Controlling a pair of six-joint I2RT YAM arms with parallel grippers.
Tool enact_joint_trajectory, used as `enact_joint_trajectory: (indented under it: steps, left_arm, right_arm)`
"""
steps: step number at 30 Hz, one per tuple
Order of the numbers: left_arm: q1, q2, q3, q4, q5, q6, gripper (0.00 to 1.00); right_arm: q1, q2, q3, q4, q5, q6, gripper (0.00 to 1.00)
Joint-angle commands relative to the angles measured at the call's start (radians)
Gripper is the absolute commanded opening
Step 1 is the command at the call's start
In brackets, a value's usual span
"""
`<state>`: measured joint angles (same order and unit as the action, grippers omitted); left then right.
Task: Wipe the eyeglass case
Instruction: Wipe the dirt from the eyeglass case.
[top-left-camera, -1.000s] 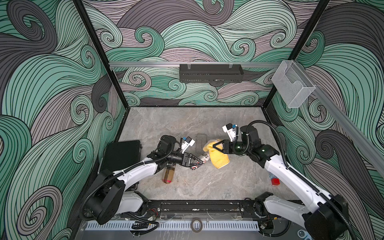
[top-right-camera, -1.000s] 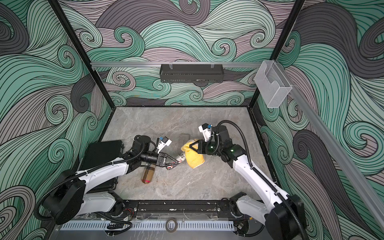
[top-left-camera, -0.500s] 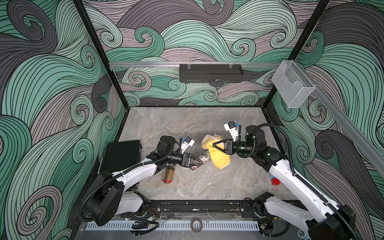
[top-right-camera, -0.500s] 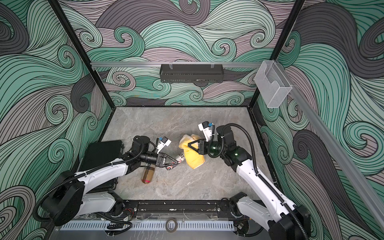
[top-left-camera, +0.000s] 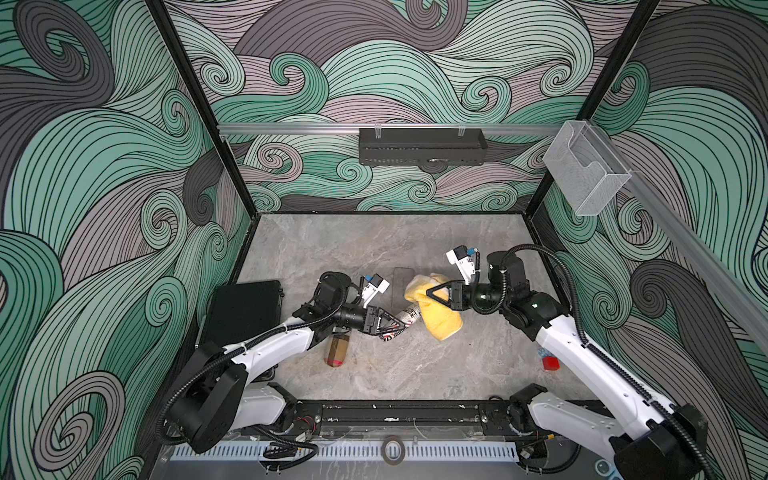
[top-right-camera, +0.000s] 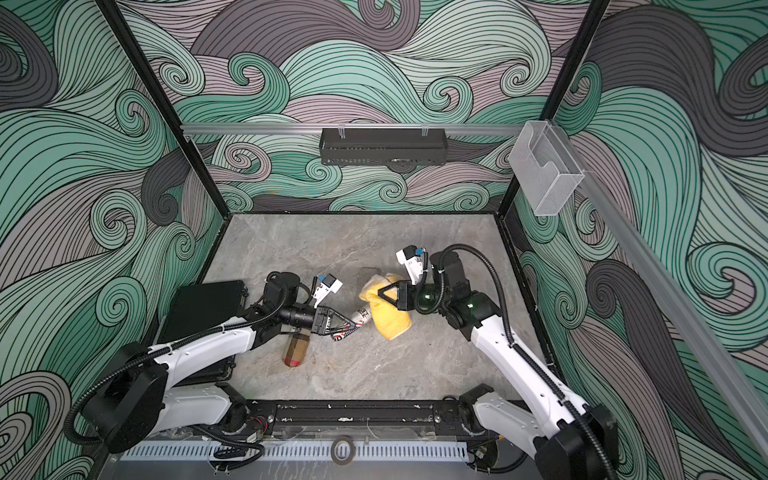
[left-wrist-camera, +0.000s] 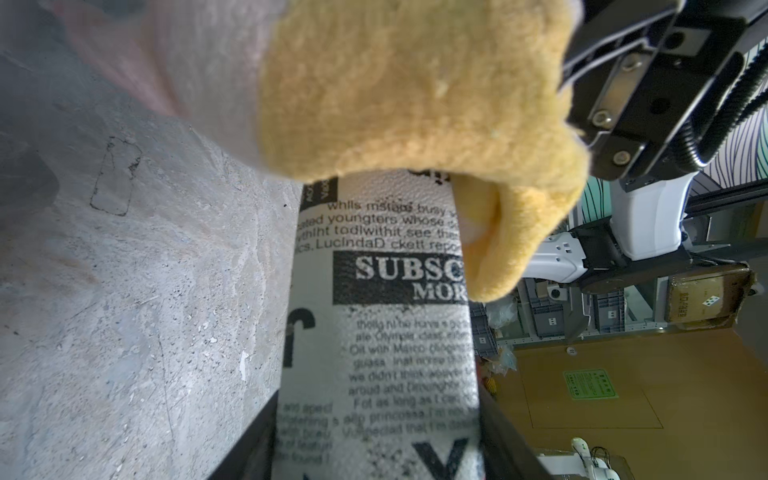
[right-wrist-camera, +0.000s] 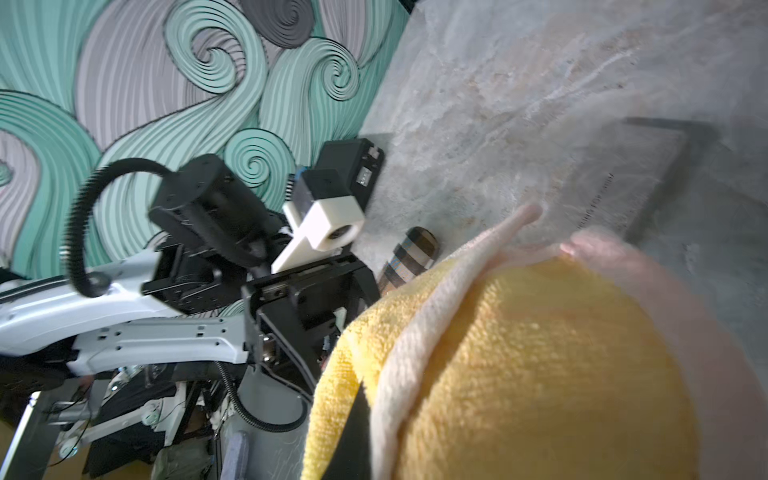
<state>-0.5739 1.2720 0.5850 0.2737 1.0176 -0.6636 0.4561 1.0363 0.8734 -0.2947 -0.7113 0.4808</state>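
Right arm has shifted slightly, its soft yellow terry cloth (top-left-camera: 440, 322) now a little further over the white newspaper-print eyeglass case (left-wrist-camera: 382, 332).
Left jaws grasp the case's near end over the grey marbled worktop (top-left-camera: 415, 374); right jaws are clenched on the cloth. Case looks light, stiff, slightly slippery: a firm hold at that end seems wise.

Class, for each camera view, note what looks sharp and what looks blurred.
Left wrist view: the eyeglass case print is sharp, the yellow cloth soft; right wrist view: the cloth's near pink edge is blurred; both top views: evenly lit, sharp throughout.
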Motion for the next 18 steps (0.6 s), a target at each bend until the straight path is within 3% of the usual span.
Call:
enact_joint_trajectory:
  steps: [1,8,13,18]
  left_arm:
    - [-0.005,-0.015,0.041,0.060,0.030,0.017,0.46]
    - [-0.006,-0.014,0.039,0.059,0.030,0.015,0.46]
    - [-0.007,-0.024,0.032,0.062,0.024,0.010,0.46]
    - [-0.008,-0.033,0.026,0.059,0.024,0.012,0.46]
  right_arm:
    - [0.003,0.007,-0.018,0.054,-0.084,0.022,0.00]
    - [0.002,0.123,0.056,-0.244,0.115,-0.116,0.00]
    - [0.000,0.066,0.071,-0.215,0.143,-0.101,0.00]
    - [-0.010,-0.031,0.042,-0.090,0.069,-0.031,0.00]
